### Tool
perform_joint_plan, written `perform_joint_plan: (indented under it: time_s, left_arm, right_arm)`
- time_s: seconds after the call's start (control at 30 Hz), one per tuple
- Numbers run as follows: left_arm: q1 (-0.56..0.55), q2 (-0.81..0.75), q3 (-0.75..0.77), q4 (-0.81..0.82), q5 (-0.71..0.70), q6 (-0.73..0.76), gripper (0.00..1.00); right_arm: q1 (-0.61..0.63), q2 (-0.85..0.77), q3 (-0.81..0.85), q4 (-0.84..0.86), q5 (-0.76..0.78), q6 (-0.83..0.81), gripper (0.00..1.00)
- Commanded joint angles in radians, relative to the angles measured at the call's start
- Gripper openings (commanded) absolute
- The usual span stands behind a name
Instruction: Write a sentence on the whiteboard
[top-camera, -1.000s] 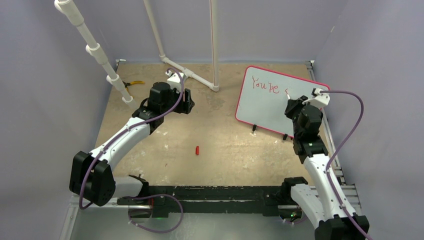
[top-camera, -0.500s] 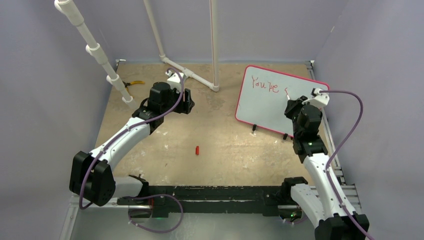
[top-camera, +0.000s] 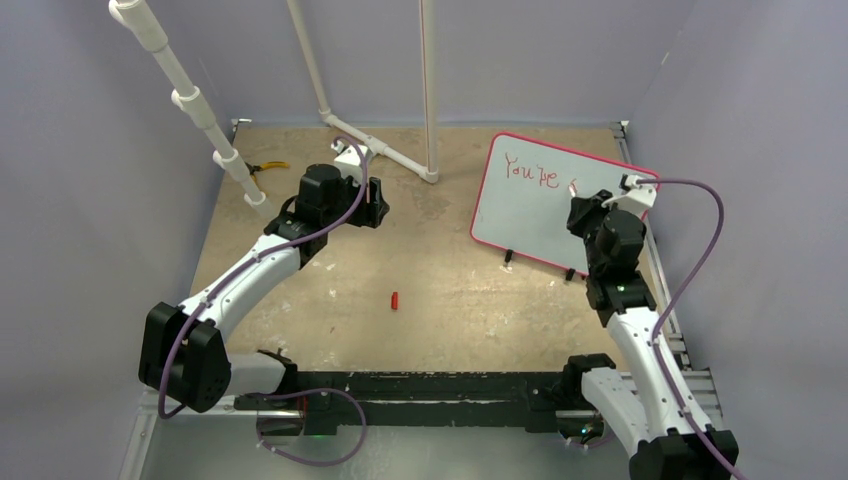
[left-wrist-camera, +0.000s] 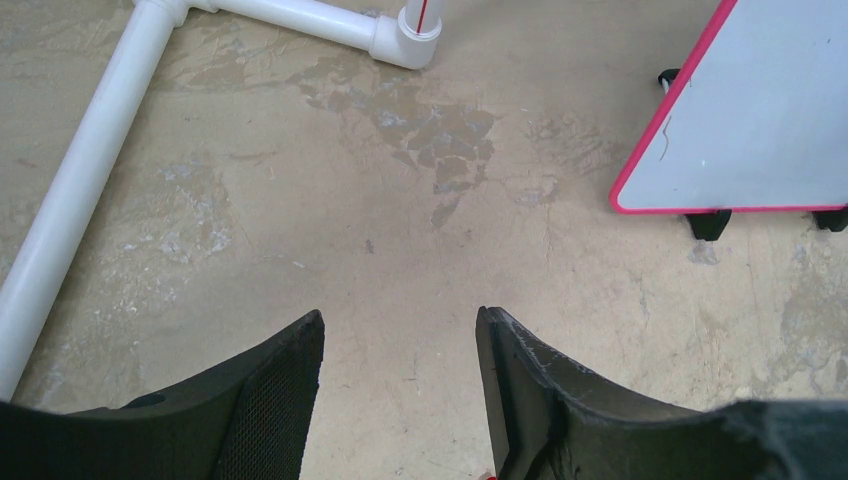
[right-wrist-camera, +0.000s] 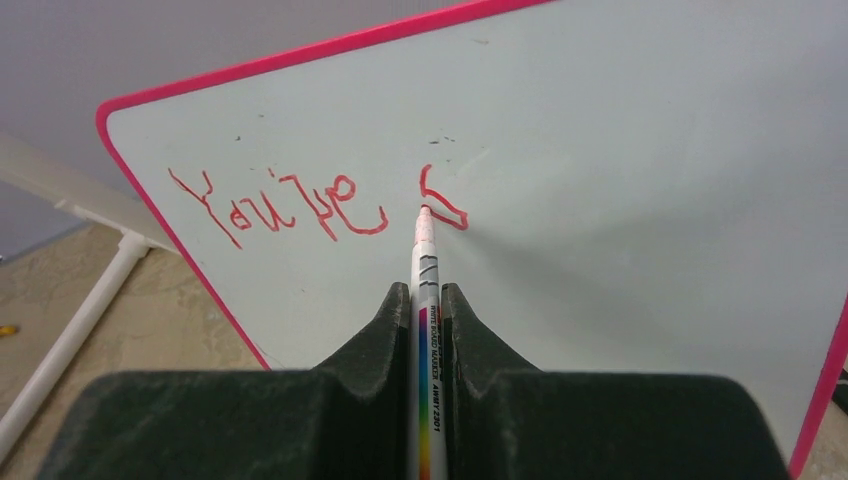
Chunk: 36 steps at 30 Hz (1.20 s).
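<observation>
R gripper (right-wrist-camera: 427, 298) is clamped on a white marker (right-wrist-camera: 425, 255), fingers pressed to both sides of the barrel, tip touching the whiteboard (right-wrist-camera: 650, 180) at centre frame in the R wrist view. The board stands tilted on small black feet at right-centre of the top view, near the table's (top-camera: 450, 290) right edge. The sentence (right-wrist-camera: 275, 205) so far reads "You're" in red at upper left of the board, plus a curly start of the next letter just right of it. The tip sits at the lower end of that curl.

Change vs a sec ago: very little. In the top view the R wrist has nudged a touch up-left across the board and the red mark by it looks a hair longer, though it's too small to be sure. L arm hasn't budged. L gripper (left-wrist-camera: 400, 330) hangs over bare table at upper centre of the top view, fingers apart, holding nothing.

Meaning for the task: mid-stroke on word two, prob. about a third done, most of the line not yet written. Slow pen travel fits careful letter forming. Next needs steady tip contact and a rightward drift. Risk: pushing too hard could tip or slide the board, since nothing braces it.

Misc: small red cap (top-camera: 395, 300) lies on the table at centre, well apart from both arms. White PVC pipe (top-camera: 395, 155) runs along the top centre.
</observation>
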Motion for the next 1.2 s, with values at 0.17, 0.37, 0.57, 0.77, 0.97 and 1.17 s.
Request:
perform_joint_plan:
  time_s: [0.17,0.37,0.57,0.77,0.97,1.17]
  left_arm:
    - [0.006,-0.032,-0.007,0.04,0.005,-0.005,0.57]
    - [0.006,-0.031,-0.007,0.042,0.003,-0.005,0.57]
    - [0.006,-0.031,-0.008,0.042,0.004,-0.004,0.57]
    - [0.006,-0.031,-0.007,0.042,0.004,-0.004,0.57]
    - [0.006,-0.032,-0.006,0.042,0.009,-0.006,0.57]
    - [0.006,-0.037,-0.008,0.043,0.013,-0.008,0.57]
  right_arm:
    - [-0.006,-0.098,-0.001,0.032,-0.012,-0.011,0.0]
    - [-0.007,-0.106,0.006,0.007,0.09,0.01,0.0]
    - [-0.007,-0.07,0.014,0.015,0.102,0.013,0.0]
    - [-0.006,-0.055,0.017,0.019,0.114,0.013,0.0]
    - [-0.007,-0.05,0.019,-0.027,0.127,0.034,0.0]
    - [-0.007,-0.048,0.018,-0.071,0.121,0.051,0.0]
